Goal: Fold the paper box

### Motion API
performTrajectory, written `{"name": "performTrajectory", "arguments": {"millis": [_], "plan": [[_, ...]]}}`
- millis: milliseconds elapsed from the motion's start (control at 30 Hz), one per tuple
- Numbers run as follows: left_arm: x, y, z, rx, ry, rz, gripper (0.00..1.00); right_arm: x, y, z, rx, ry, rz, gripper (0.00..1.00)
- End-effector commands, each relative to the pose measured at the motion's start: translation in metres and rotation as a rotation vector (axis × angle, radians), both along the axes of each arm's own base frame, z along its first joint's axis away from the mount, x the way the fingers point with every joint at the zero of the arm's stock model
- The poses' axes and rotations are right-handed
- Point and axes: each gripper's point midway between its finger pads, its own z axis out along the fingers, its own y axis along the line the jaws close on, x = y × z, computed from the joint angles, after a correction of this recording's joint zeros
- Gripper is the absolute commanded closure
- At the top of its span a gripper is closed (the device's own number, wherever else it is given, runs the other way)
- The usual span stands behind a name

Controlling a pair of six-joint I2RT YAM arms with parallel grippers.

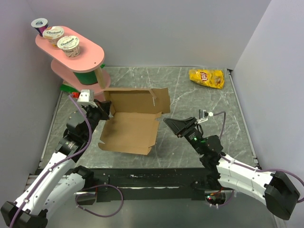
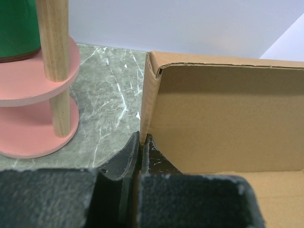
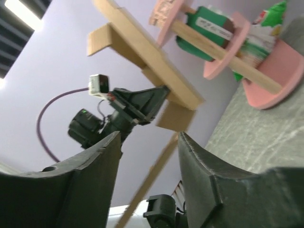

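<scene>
The paper box (image 1: pixel 133 124) is a brown cardboard sheet held up above the middle of the table, with its back panel (image 1: pixel 137 99) and side flaps partly raised. My left gripper (image 1: pixel 107 110) is at the box's back left corner. In the left wrist view it (image 2: pixel 141 142) is shut on the edge of the upright left side flap (image 2: pixel 148 99), with the box's inner wall (image 2: pixel 228 114) beyond. My right gripper (image 1: pixel 170 123) hovers at the box's right edge. Its jaws (image 3: pixel 149 137) stand open, and a thin cardboard edge (image 3: pixel 159 168) runs between them, close to one finger (image 3: pixel 199 161).
A pink three-tier wooden stand (image 1: pixel 90 52) at the back left carries three yogurt cups (image 1: pixel 61 37) on top and a green item (image 2: pixel 16 28) on its middle tier, close to my left gripper. A yellow chip bag (image 1: pixel 207 78) lies at the back right. White walls enclose the table.
</scene>
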Motion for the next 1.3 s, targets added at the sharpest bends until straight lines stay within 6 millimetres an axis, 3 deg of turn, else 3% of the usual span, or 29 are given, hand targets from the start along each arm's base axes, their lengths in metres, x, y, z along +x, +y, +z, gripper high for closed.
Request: {"name": "performTrajectory", "arguments": {"millis": [0, 600, 933, 1267], "plan": [[-0.003, -0.005, 0.02, -0.046, -0.064, -0.028, 0.99, 0.01, -0.003, -0.019, -0.042, 0.049, -0.043, 0.44], [-0.007, -0.017, 0.016, -0.036, -0.059, -0.081, 0.99, 0.019, 0.014, 0.008, -0.046, -0.043, 0.002, 0.46], [-0.008, -0.021, 0.013, -0.03, -0.049, -0.087, 0.99, 0.019, 0.03, 0.001, -0.058, -0.018, 0.073, 0.48], [-0.009, -0.024, 0.012, -0.011, -0.05, -0.087, 0.99, 0.022, 0.041, 0.005, -0.059, -0.013, 0.11, 0.62]]}}
